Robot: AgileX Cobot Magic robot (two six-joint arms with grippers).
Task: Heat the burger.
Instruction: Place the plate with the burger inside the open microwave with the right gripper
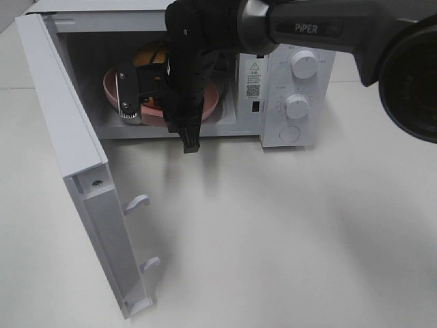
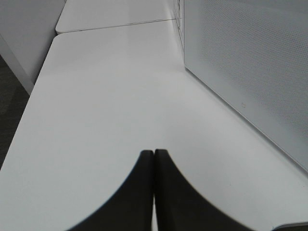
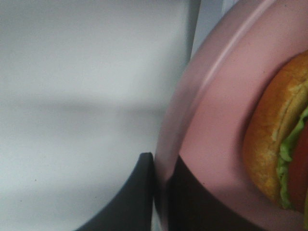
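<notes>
You are at the loading step. The round hamburger with the golden-brown bun and green lettuce (image 3: 269, 144) sits on the pink round plate (image 3: 211, 120), and both are inside the cavity of the white microwave oven (image 1: 293, 89). The oven's white door (image 1: 61, 137) is swung wide open toward the left side of the white table (image 1: 273, 239).

Your right hand (image 3: 161, 173) reaches into the cavity, clamped shut on the plate's rim, one dark finger (image 3: 137, 197) outside the rim and the other over its inner face. The burger lies just beside that grip, apart from the fingers. Whether the plate is fully resting on the cavity floor, you cannot tell from these views.

Your left hand (image 2: 154, 159) is closed on nothing. It hangs over bare table beside a white perforated panel (image 2: 250, 67).

By my reading, the next move calls for settling the plate flat, then parting the right fingers and backing straight out through the opening. The fingers must come clear of the rim, or the plate will drag forward with them. The arm's black-wrapped wrist (image 1: 184, 75) fills much of the opening, so keep it off the frame. After that, the door needs closing and one of the round white dials (image 1: 304, 65) turning.
</notes>
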